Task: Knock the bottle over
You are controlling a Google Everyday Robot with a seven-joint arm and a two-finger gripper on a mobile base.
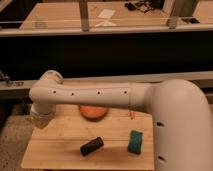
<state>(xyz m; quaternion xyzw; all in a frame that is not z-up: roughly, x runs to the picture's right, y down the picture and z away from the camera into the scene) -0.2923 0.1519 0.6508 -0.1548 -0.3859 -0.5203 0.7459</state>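
A pale wooden table (55, 136) fills the near ground; an orange round dish (93, 113) sits at its far side; a teal sponge (135, 141) lies near right; white paper (106, 13) rests on the far counter (55, 17).

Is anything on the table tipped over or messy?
Yes: the dark bottle lies on its side near the front of the wooden table, not standing. The teal sponge and orange thing look fine. The gripper is over the table's back corner, picture left.
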